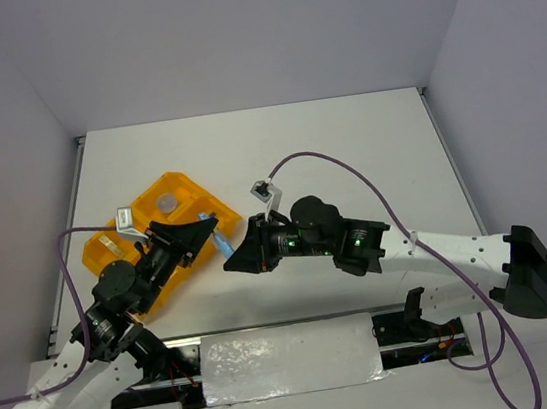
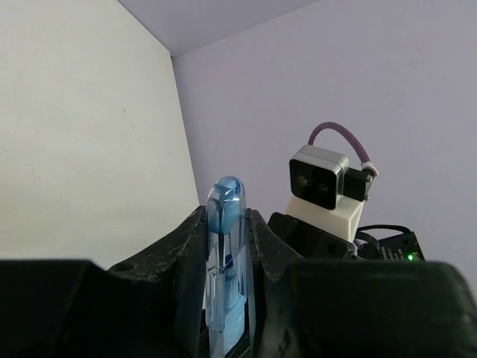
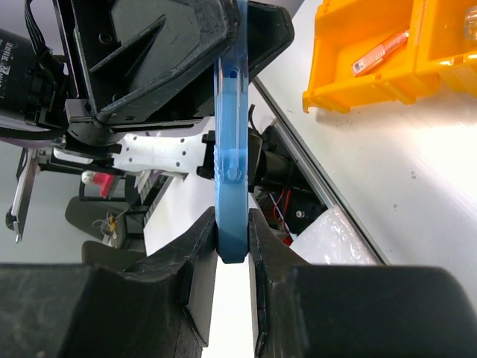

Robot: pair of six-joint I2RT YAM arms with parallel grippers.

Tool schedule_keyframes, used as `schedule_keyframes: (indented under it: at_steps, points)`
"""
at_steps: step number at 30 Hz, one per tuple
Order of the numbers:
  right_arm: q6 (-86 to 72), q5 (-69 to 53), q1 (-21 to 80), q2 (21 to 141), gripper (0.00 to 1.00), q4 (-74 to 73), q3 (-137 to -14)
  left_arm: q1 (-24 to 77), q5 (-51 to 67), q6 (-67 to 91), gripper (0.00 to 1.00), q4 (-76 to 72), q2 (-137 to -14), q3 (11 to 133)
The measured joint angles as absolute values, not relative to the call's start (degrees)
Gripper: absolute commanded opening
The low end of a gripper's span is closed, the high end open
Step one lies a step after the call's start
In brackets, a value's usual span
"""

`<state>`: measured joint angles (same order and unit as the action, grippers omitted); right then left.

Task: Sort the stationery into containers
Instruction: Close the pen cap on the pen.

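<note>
While right hand [image 3: 232,227] clamps blue piece [image 3: 229,134], left hand [image 2: 226,224] grips opposite end.

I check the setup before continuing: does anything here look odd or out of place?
No. The blue pen-like piece is held off the table beside the yellow-orange tray, with both the left gripper and the right gripper closed on it at once. Nothing looks spilled or damaged.

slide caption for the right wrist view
Right gripper and left gripper both clamp one blue pen; yellow tray with an orange pen behind
</note>
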<state>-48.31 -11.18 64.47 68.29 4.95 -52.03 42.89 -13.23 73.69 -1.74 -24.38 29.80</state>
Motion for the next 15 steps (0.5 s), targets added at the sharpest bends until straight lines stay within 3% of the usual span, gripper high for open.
schedule_keyframes:
  at_steps: [4,15]
  points:
    - [-48.10,-11.14,64.47,68.29,0.00,4.78,-52.03,42.89,-13.15,73.73,0.00,-2.07,-25.10,29.80]
    - [-46.06,-9.37,64.51,68.79,0.00,3.53,-54.50,42.48,-12.93,73.67,0.00,-8.36,-24.82,27.83]
